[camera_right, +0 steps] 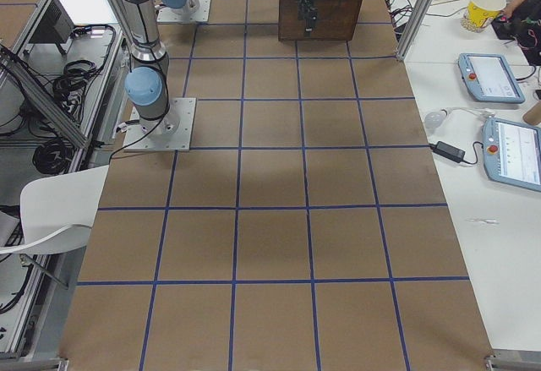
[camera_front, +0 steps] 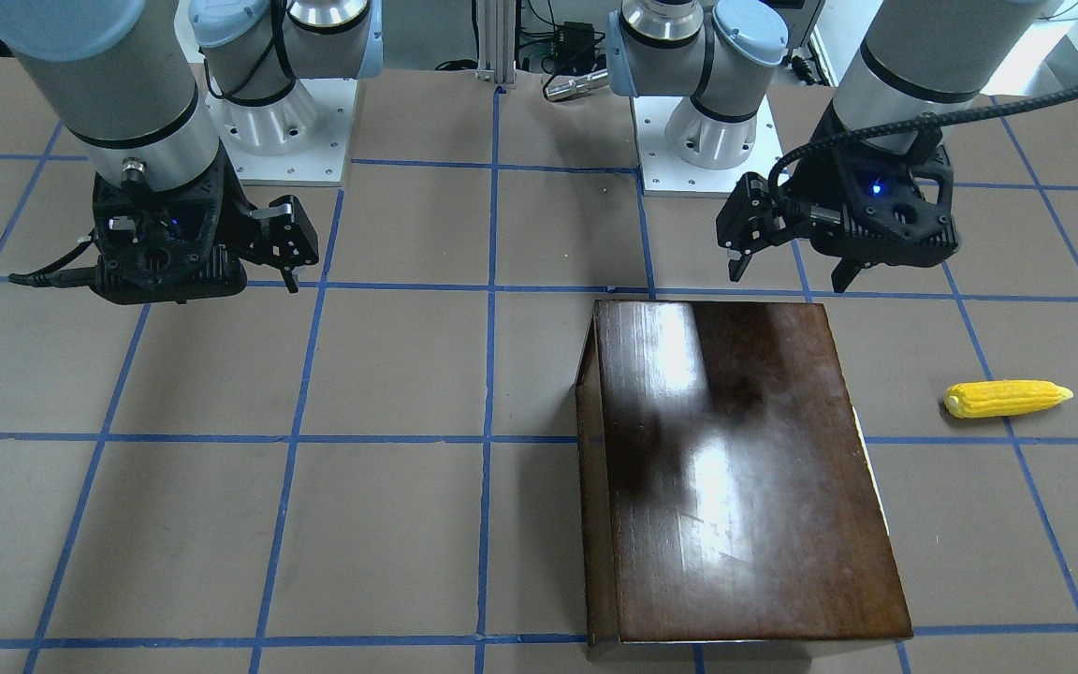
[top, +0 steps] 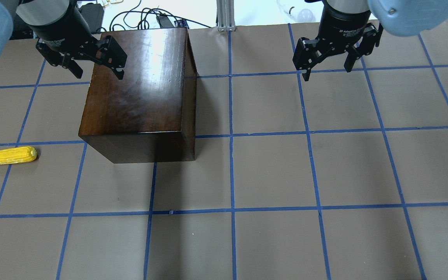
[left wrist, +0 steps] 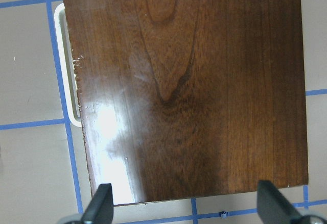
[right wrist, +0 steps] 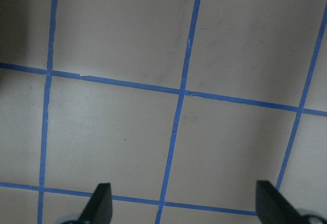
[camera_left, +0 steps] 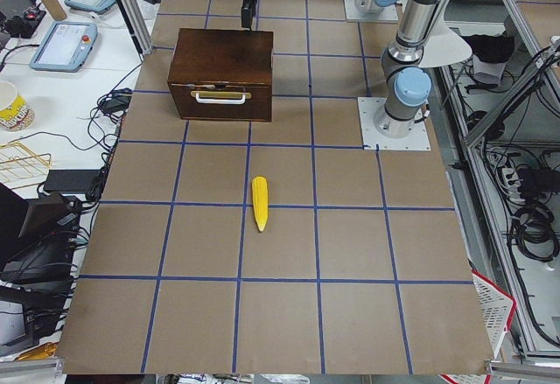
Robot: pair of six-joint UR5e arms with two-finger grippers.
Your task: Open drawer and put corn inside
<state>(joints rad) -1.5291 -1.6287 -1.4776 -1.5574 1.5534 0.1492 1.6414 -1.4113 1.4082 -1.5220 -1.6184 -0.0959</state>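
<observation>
The wooden box [top: 136, 93] sits on the brown table [top: 270, 171], which is marked with a grid of blue tape, and its glossy dark top catches a broad glare. The drawer [camera_left: 220, 108] is on the side of the box that faces the robot's left end of the table. It is closed, its dark front flush with the box, and a pale handle [camera_left: 220, 98] runs across that front. The left wrist view shows the same handle as a pale loop standing out past the edge of the box top. The corn [top: 8, 155] lies flat on the table on the drawer side of the box, well apart from it. It is out in front of the drawer and rests across a blue tape line, with its blunt end toward the box and its tapered tip pointing away from it. The left gripper [top: 98, 74] hangs above the box top without touching it; its jaws are spread wide and hold nothing. In the left wrist view its two fingertips [left wrist: 99, 206] frame the polished wood below, with one edge of the box running between them. The right gripper [top: 328, 70] hangs well apart from the box, on the side opposite the drawer and over bare table. Its jaws are also spread wide and empty, and the right wrist view shows only brown table and tape lines between its fingertips [right wrist: 99, 203].
</observation>
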